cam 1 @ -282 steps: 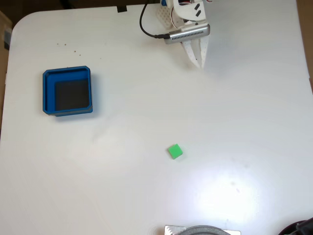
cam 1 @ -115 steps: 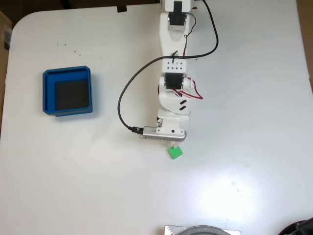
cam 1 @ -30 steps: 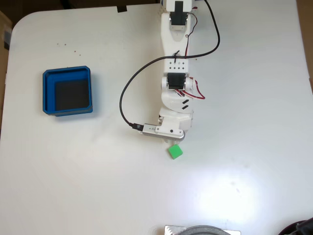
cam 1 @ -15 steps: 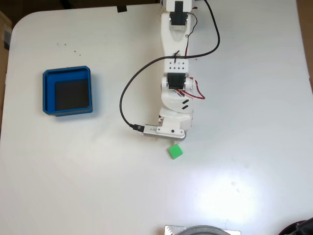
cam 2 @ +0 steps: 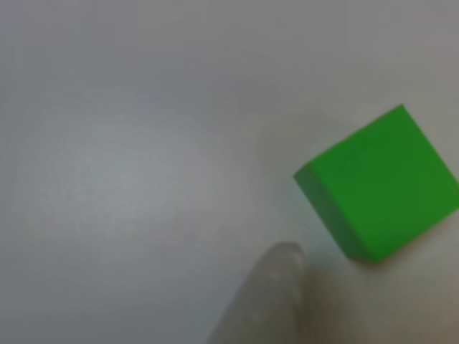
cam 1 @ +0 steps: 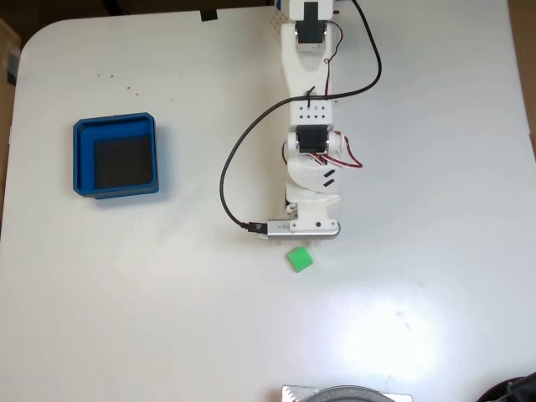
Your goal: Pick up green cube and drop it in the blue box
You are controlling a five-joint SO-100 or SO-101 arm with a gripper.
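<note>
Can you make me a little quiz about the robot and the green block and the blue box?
1. True or false: the green cube is inside the blue box.
2. In the fixed view, the cube lies: A) left of the box, B) right of and lower than the box, C) on top of the box.
3. In the other view, a pale pincer fingertip shows near the cube. Does it touch it?

Key:
1. False; it sits on the white table.
2. B.
3. No, there is a gap.

place: hobby or lab bench | evidence: bare white table (cam 1: pixel 435 151), exposed wiring (cam 1: pixel 239 159)
</note>
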